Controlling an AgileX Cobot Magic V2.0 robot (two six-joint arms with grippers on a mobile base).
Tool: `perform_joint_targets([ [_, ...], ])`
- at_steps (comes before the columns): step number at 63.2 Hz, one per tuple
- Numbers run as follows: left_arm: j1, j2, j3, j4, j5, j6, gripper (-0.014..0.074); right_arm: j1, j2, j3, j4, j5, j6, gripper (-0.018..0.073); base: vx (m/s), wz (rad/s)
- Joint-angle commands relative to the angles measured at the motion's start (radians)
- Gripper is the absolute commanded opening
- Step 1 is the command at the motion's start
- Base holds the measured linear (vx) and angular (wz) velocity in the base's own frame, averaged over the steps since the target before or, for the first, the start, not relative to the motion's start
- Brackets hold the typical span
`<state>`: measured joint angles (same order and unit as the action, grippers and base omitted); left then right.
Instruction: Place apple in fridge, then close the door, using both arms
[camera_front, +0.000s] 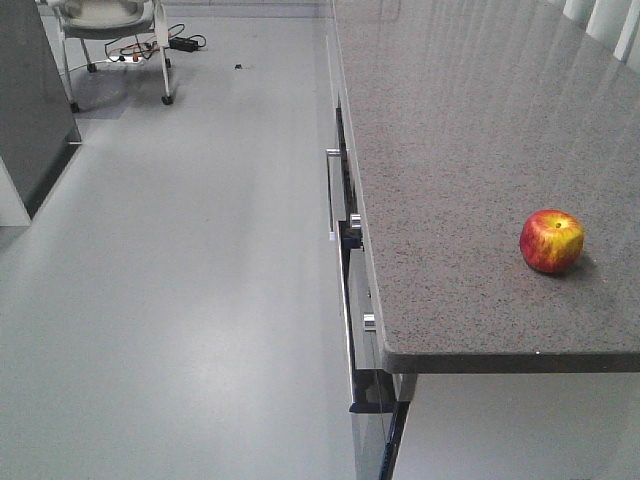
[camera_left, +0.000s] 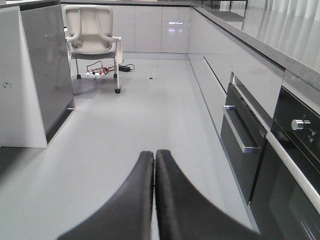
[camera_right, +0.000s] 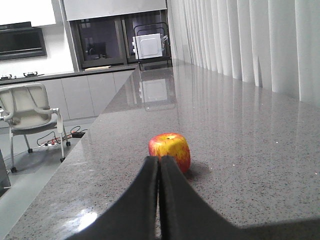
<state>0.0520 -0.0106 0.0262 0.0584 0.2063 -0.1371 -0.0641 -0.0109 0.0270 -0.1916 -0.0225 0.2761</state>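
The apple (camera_front: 551, 241) sat on the table (camera_front: 450, 150): probably firm, smooth, likely to roll; grip across its middle. The left hand (camera_left: 154, 155) and right hand (camera_right: 160, 161) were clenched, empty.

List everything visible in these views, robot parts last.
apple: one, red and yellow, on the counter near its edge
counter: one, speckled grey top, right side
appliance fronts: two, black, under the counter
chair: one, white, wheeled, far floor
cables: a tangle, dark, floor by chair
tall unit: one, dark grey side, far left
curtains: white, along the counter's far side
left end effector: one, black, shut, over floor
right end effector: one, black, shut, over counter, facing apple
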Motion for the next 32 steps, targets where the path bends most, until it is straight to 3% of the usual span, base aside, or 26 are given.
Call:
perform_joint_targets([
  [1,-0.003,-0.016,0.026,-0.009,-0.072,-0.008,-0.0006,-0.005,-0.016,0.015,-0.01,-0.075,-0.005,-0.0003,0.0,0.0],
  [32,-0.003,-0.016,0.026,-0.009,-0.072,-0.008,-0.0006,-0.005,-0.016,0.015,-0.01,-0.075,-0.005,-0.0003,0.0,0.0],
])
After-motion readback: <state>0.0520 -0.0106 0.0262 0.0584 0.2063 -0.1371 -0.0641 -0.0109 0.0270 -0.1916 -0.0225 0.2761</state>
